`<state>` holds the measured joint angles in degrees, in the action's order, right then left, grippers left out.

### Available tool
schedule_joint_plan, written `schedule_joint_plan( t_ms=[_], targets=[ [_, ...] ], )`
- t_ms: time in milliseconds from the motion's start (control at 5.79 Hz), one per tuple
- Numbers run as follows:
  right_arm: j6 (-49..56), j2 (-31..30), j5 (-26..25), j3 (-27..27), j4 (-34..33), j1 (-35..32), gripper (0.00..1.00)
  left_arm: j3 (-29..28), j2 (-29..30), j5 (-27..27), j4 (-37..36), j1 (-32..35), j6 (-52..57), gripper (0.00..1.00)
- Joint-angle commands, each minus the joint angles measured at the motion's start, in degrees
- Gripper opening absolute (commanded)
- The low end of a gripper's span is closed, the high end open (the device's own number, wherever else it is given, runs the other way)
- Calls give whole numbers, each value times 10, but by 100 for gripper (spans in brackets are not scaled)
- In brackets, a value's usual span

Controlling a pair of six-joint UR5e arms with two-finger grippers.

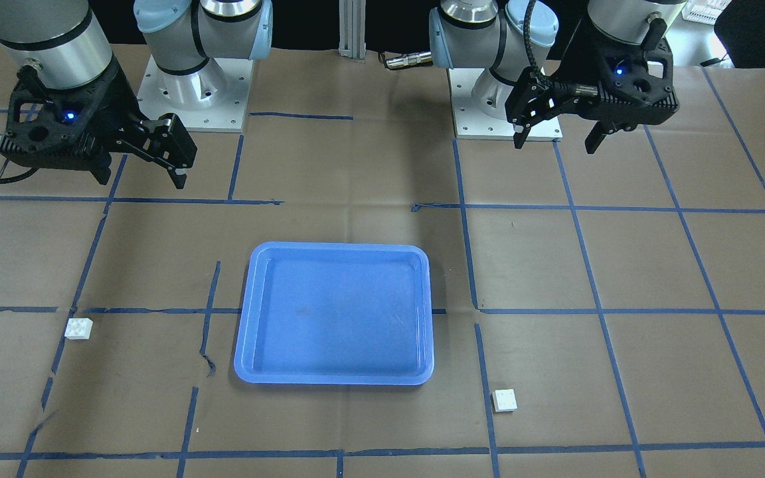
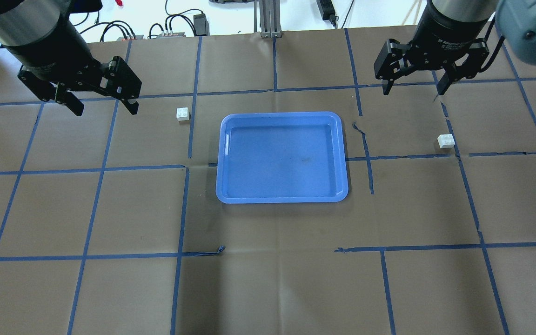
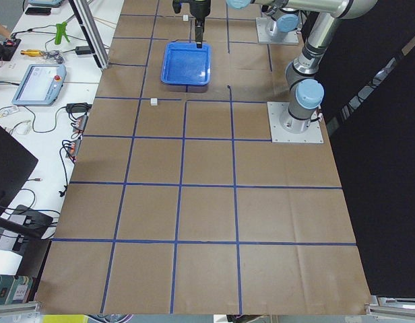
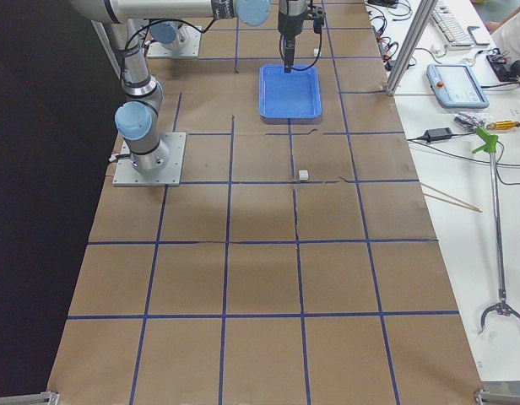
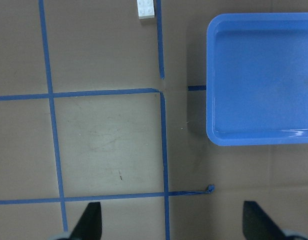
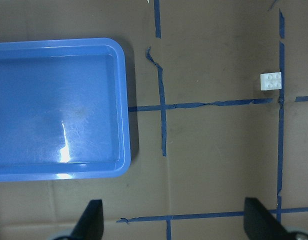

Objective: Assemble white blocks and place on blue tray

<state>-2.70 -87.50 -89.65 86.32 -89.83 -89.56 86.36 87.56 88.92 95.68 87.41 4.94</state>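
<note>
The blue tray (image 2: pixel 219 158) lies empty at mid-table; it also shows in the front view (image 1: pixel 243 318). One white block (image 2: pixel 183 114) sits on the paper just off the tray's far left corner, also in the front view (image 1: pixel 505 400) and the left wrist view (image 5: pixel 146 9). The other white block (image 2: pixel 446 140) sits well right of the tray, also in the front view (image 1: pixel 79 328) and the right wrist view (image 6: pixel 271 81). My left gripper (image 2: pixel 105 108) hangs open and empty above the table, left of the first block. My right gripper (image 2: pixel 413 90) hangs open and empty on my side of the second block.
Brown paper with a grid of blue tape lines (image 2: pixel 275 90) covers the table. The two arm bases (image 1: pixel 193 86) stand on the robot's side. Cables and boxes (image 2: pixel 175 28) lie beyond the far edge.
</note>
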Motion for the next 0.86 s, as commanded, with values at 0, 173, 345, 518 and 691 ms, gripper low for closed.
schedule_joint_plan(
  t_ms=[0, 173, 345, 518, 691],
  targets=[
    [0, 0, 1, 1, 0, 0, 100, 1, 9, 4, 4, -1, -4, 99],
    [0, 0, 2, 1, 0, 0, 100, 0, 10, 1, -1, -1, -1, 99],
    [0, 1, 3, 1, -1, 0, 100, -1, 13, 8, -5, -6, 3, 99],
    [1, 1, 2, 1, -1, 0, 100, 1, 33, 9, -35, -26, -1, 99],
    [1, 1, 2, 1, -1, 0, 100, 10, 60, 6, -96, -26, -4, 99]
  ],
)
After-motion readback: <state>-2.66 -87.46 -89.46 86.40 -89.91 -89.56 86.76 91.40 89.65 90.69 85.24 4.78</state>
